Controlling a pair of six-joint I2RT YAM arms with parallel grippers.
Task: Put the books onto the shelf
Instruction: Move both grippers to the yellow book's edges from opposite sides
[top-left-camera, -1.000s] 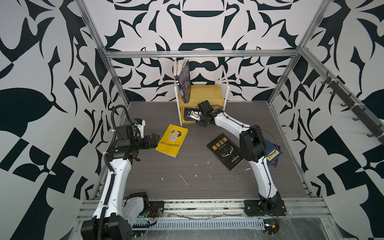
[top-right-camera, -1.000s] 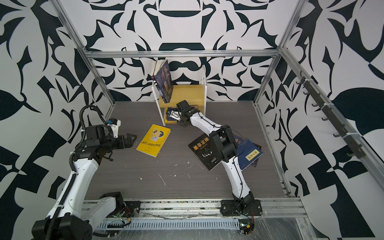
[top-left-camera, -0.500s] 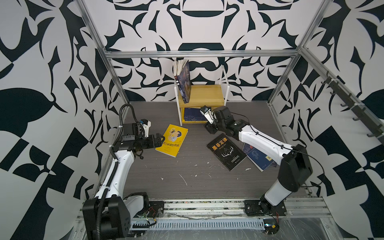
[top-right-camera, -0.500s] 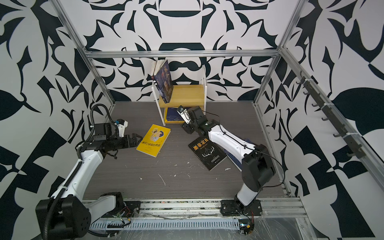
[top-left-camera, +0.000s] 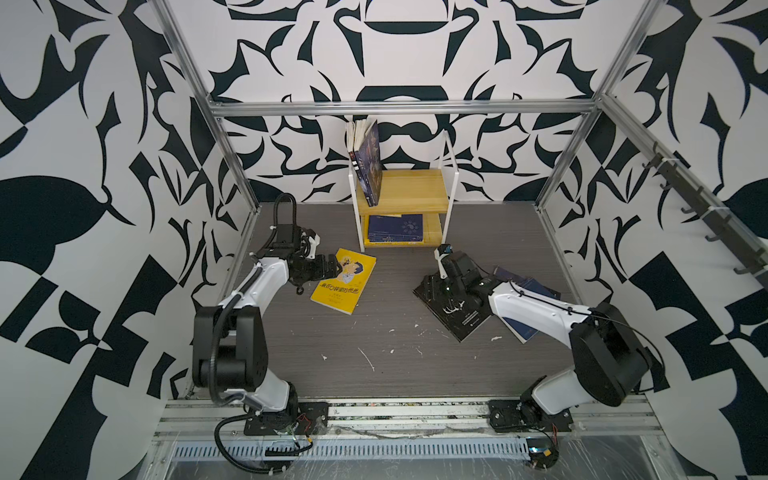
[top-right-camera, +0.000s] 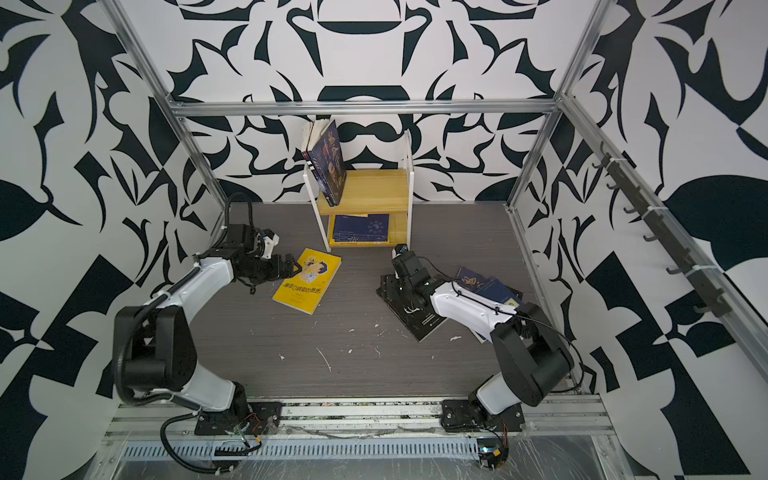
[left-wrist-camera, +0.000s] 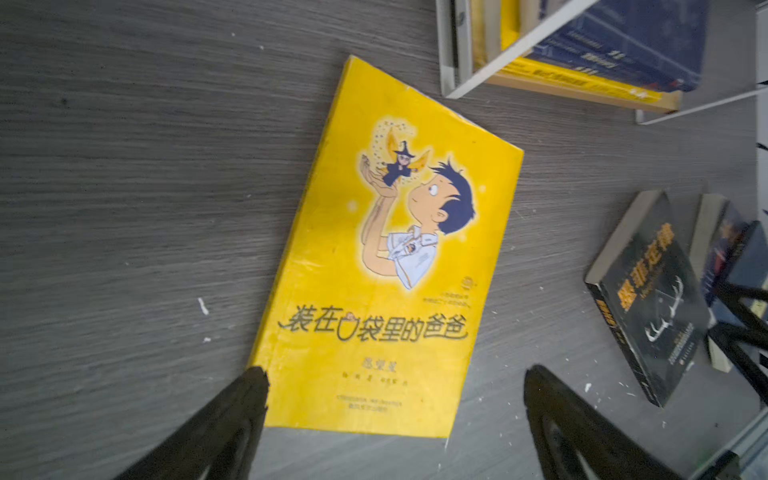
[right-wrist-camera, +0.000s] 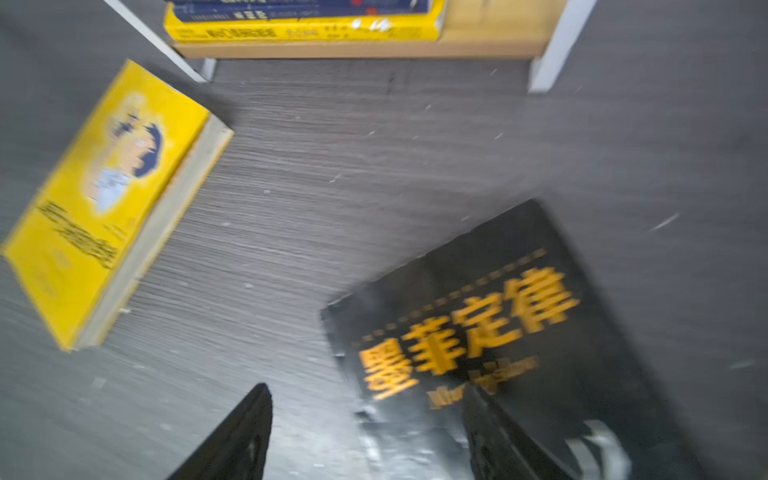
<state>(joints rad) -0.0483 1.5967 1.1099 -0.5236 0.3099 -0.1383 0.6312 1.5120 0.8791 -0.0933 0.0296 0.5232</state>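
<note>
A yellow book with a cartoon boy (top-left-camera: 344, 280) (left-wrist-camera: 386, 249) lies flat on the grey floor, left of centre. My left gripper (top-left-camera: 332, 266) (left-wrist-camera: 395, 374) is open, its fingers astride the book's near edge. A black book with gold characters (top-left-camera: 457, 311) (right-wrist-camera: 498, 332) lies to the right. My right gripper (top-left-camera: 432, 286) (right-wrist-camera: 365, 390) hangs open over its corner, one finger above the cover. Navy books (top-left-camera: 523, 328) lie partly under the right arm. The shelf (top-left-camera: 415, 195) holds upright books (top-left-camera: 368, 162) on top and flat navy books (top-left-camera: 395, 227) below.
The shelf stands against the back wall, its white frame sides (top-left-camera: 453, 195) reaching the floor. Aluminium posts (top-left-camera: 232, 158) and patterned walls close in the cell. A rail of hooks (top-left-camera: 706, 208) runs along the right wall. White flecks (top-left-camera: 368, 359) dot the floor.
My right arm has pulled back from the shelf's lower tier to above the black book, and its jaws have opened wider. My left gripper has moved right, up to the yellow book.
</note>
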